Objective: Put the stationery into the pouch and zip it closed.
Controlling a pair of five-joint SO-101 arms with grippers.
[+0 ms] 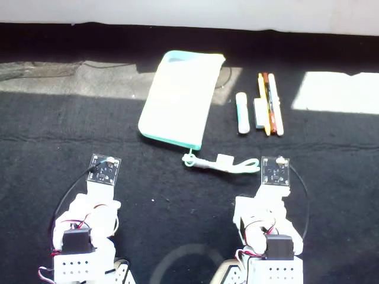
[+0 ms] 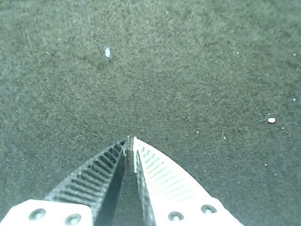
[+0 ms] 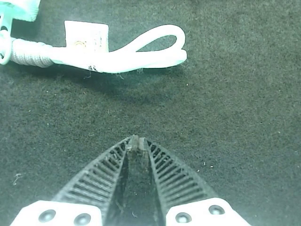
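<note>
A pale pouch (image 1: 177,99) with teal trim lies at the back middle of the black mat. Its wrist strap (image 1: 225,164) (image 3: 127,49) trails forward and right from its near corner. To the pouch's right lie a white glue stick (image 1: 241,112), a small white eraser (image 1: 259,113) and pens (image 1: 270,103) side by side. My left gripper (image 2: 129,141) is shut over bare mat, at the front left (image 1: 105,168). My right gripper (image 3: 136,140) is shut and empty, just short of the strap's loop, at the front right (image 1: 276,170).
Bright sunlit patches (image 1: 334,92) fall across the back of the black mat (image 1: 177,213). A cable (image 1: 35,70) runs from my left gripper's camera back to its arm. A white wall strip (image 1: 189,12) borders the back.
</note>
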